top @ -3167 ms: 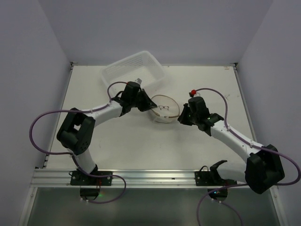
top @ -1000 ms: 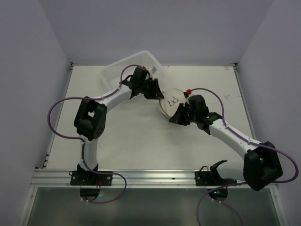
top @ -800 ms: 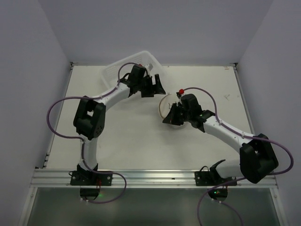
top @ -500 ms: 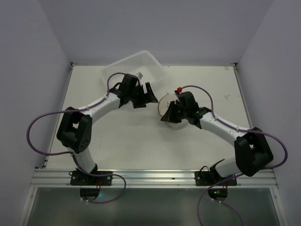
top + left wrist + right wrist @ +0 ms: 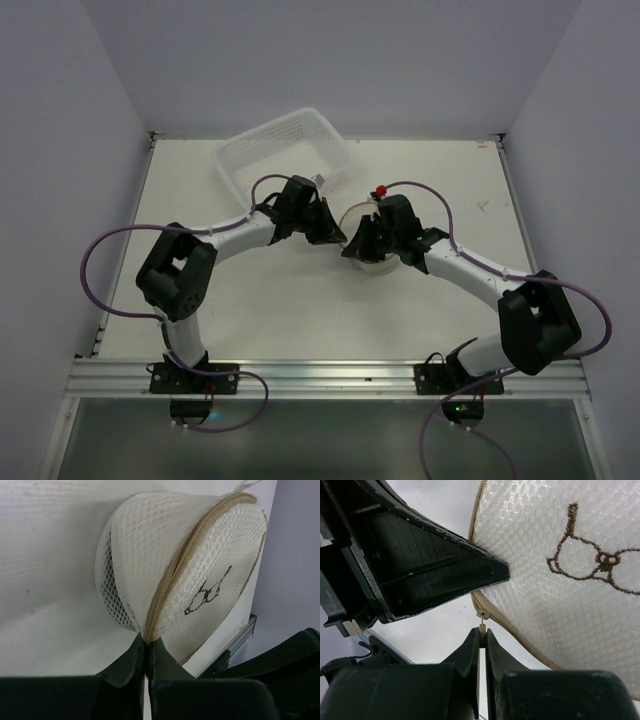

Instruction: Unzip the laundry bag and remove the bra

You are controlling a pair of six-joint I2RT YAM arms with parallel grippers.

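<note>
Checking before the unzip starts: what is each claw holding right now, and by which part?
Left claw pinches the laundry bag by its tan zipper trim; right claw pinches the zipper pull.

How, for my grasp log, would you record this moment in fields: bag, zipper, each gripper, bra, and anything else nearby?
laundry bag: held tilted between both grippers, the face with the bra drawing showing
zipper: looks closed along the tan rim
left gripper: shut on the bag's tan rim
right gripper: shut on the zipper pull
bra: none in view outside the bag
basket: white plastic, at the far left of the table, apart from the bag
</note>
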